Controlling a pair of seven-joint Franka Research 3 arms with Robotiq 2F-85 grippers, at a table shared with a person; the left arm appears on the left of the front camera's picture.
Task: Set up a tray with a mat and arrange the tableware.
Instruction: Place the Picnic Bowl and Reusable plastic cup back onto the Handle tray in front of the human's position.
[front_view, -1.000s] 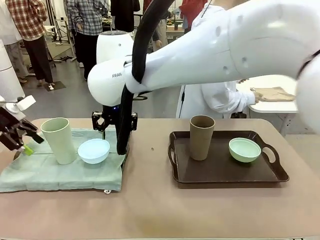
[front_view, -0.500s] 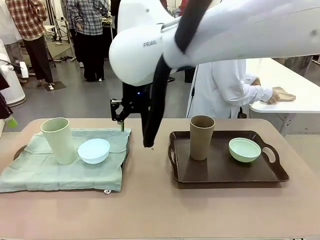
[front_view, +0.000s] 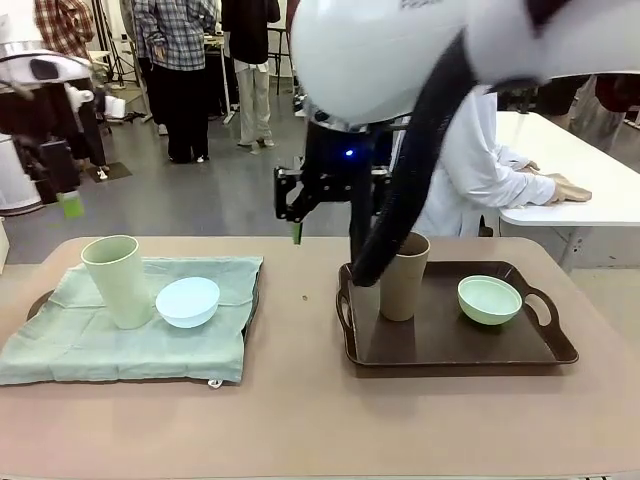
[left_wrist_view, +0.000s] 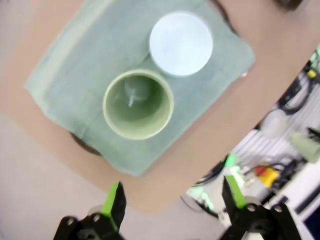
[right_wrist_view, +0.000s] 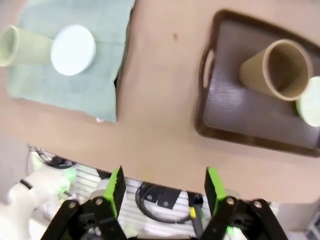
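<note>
Left of the brown tray (front_view: 440, 345), on the tan table (front_view: 300, 410), a green mat (front_view: 100, 345) is lying flat under an upright pale green cup (front_view: 118, 280), mouth up, and a light blue bowl (front_view: 188, 301). A brown cup (front_view: 403, 275) is standing upright on the tray beside a mint green bowl (front_view: 490, 299). The left gripper (left_wrist_view: 174, 192) and right gripper (right_wrist_view: 162, 180) are hanging spread, empty. Beyond the tray, people (front_view: 180, 60) are standing on grey floor (front_view: 200, 190).

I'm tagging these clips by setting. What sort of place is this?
Probably a robotics lab or demo hall: a large white robot arm hangs over the tan table, people stand about on the grey floor behind, and a person in a white coat leans on a second white table.
</note>
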